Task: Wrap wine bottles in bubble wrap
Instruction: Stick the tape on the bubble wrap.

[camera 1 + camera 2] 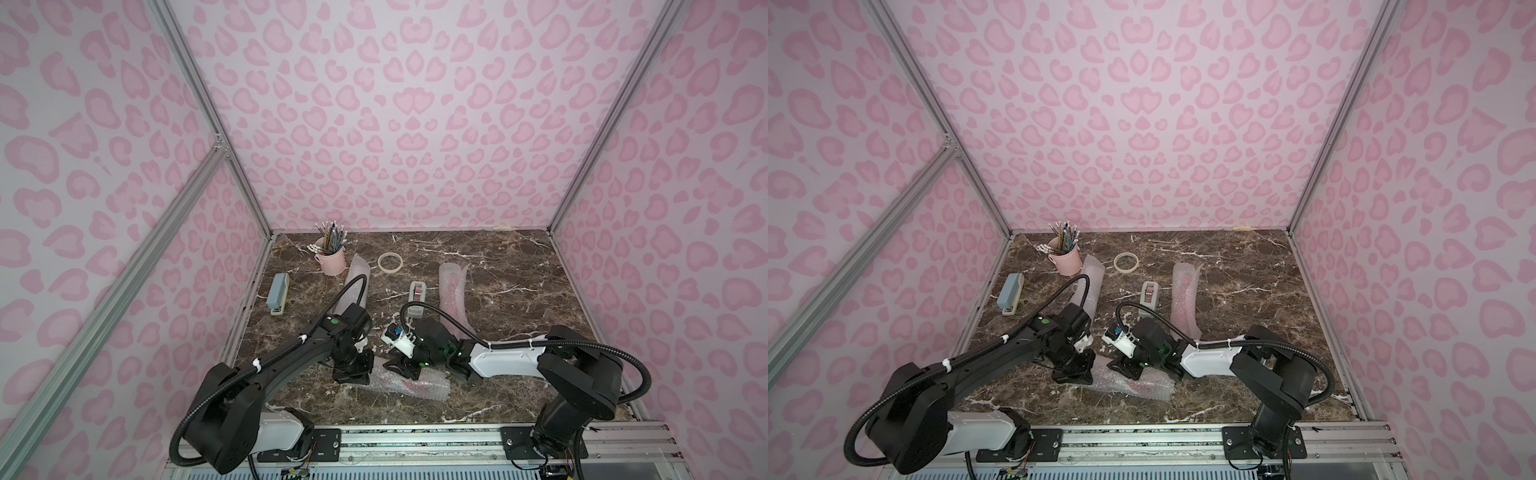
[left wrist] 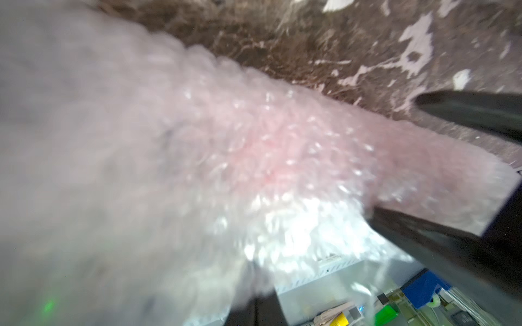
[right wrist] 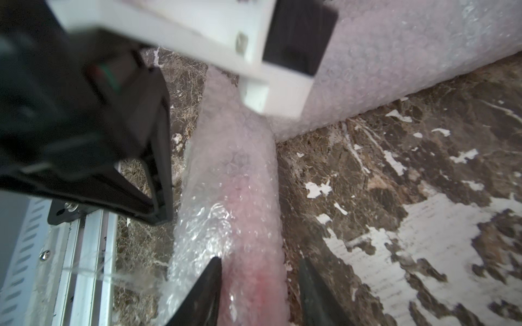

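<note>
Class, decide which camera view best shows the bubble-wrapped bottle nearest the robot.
The right wrist view: the wrapped bottle is close and sharp, pink showing through. In the left wrist view it is close but blurred; both top views show it small and partly hidden.

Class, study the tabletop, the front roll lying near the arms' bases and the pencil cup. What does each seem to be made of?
Tabletop: looks like polished brown marble with white veins; possibly a printed laminate.
Front roll: clear bubbled plastic film with glossy highlights, something pink-red showing through.
Pencil cup: smooth matt pink with a thin rim, likely painted metal; plastic is possible.
</note>
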You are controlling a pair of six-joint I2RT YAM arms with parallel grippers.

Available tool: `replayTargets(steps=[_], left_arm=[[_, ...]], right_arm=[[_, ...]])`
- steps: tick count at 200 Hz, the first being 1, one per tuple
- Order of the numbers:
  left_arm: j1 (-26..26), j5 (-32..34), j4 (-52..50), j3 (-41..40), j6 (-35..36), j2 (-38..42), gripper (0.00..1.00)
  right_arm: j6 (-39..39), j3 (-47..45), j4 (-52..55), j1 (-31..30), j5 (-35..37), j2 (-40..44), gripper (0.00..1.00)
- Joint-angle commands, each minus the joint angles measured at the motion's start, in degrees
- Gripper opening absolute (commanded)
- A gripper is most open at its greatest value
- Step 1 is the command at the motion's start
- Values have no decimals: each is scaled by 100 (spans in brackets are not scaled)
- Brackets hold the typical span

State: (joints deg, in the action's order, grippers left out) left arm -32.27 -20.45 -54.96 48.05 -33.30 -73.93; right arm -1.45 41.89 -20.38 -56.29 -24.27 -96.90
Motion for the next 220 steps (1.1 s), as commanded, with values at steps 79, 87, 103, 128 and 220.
replayTargets(steps=[79,87,103,128,220], left_arm=[[-342,-1014,1064,469,-274,-200,18],[-366,-966,1066,481,-241,-250,18],[-385,-1034,1175,348,-234,-300,15],[-387,-1103,1163,68,-186,-334,9],[-385,-509,1031,-37,70,-481,7]], right_arm=[[101,-89,977,-24,82,-198,46],[101,-81,979,-23,72,-221,46],[74,-84,956,-28,39,-230,46],[51,-92,930,-6,-7,-264,45],[23,-88,980,17,-43,-211,45]])
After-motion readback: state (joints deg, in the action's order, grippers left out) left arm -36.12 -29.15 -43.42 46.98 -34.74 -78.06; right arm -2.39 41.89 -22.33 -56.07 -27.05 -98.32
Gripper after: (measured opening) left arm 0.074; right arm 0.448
